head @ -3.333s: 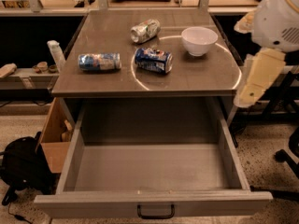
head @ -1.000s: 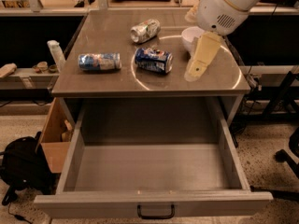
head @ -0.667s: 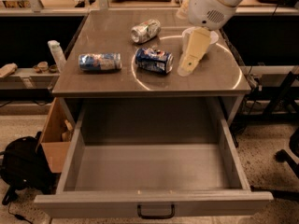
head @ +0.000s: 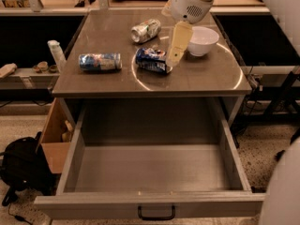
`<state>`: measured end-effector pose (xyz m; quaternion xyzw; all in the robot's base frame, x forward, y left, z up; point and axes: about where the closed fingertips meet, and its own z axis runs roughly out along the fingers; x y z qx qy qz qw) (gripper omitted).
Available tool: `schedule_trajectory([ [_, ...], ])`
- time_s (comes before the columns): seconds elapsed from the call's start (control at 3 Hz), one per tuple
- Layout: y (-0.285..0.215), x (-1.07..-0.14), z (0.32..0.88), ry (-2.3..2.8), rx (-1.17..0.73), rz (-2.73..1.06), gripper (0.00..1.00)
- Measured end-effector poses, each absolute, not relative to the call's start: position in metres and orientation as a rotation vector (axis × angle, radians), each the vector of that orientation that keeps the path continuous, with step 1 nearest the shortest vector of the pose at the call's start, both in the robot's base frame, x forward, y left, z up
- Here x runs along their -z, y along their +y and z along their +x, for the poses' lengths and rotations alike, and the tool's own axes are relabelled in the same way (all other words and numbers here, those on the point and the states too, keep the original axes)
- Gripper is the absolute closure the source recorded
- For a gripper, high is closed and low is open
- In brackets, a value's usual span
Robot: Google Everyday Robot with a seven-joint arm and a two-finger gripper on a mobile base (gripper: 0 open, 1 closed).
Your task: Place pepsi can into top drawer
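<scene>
The pepsi can, dark blue and dented, lies on its side near the middle of the brown tabletop. My gripper hangs from the arm coming in at the top and its cream fingers are still well above the table. The top drawer is pulled wide open below the table's front edge, its grey interior bare, with a black handle on its front panel.
A light-blue-and-white can lies at the table's left. A silver-green can lies behind the pepsi can. A white bowl sits at the right. A cardboard box and black bag are on the floor at left.
My arm has swung in from the right over the table, passed the bowl and moved to the left, so the gripper is now above the pepsi can.
</scene>
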<state>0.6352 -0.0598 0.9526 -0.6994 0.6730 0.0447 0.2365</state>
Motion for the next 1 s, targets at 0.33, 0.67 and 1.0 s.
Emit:
schedule_trajectory([
  [0.33,-0.057,-0.935,0.648,1.885,-0.102,-1.926,0.0],
  [0.67,-0.06,-0.915,0.657,1.941,-0.095,-1.923,0.0],
  [1.0,-0.063,-0.895,0.663,1.991,-0.099,-1.916,0.0],
])
